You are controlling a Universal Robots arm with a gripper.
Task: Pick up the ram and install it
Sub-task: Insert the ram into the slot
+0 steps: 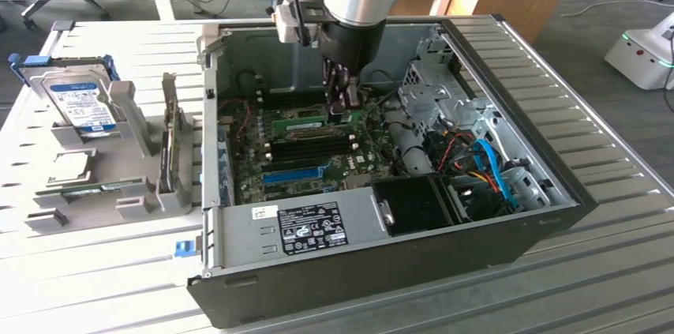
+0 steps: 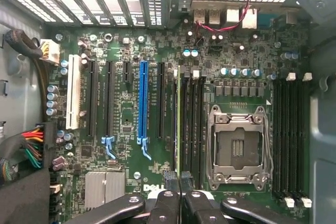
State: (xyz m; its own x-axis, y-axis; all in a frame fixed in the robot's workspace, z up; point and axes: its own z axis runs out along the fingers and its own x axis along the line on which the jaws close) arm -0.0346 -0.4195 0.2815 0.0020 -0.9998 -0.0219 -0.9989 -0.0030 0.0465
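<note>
**Ribbed metal bench [image 1: 589, 271], open tower, ram [image 1: 298, 121] in the jaws**

Ribbed grey metal runs under everything I see from the exterior view, with wooden desks behind it. On the bench lies a computer case [image 1: 421, 267], side panel off, motherboard [image 1: 316, 152] exposed. A grey rack holding a hard drive [image 1: 82, 105] sits toward the exterior view's left.

My arm reaches down into the case and the gripper [image 1: 339, 106] is at one end of the ram. It is a long, thin green board with small dark chips along its face, standing on edge. It lies parallel to the black memory slots and just beside them.

From the wrist view I see the ram [image 2: 178, 119] edge-on as a pale green line. It runs between the bright-blue slot [image 2: 143, 103] and the CPU socket [image 2: 239, 148], straight into the gripper [image 2: 179, 184]. The jaws are pinched together on that edge. Whether the stick is fully seated I cannot tell.
</note>
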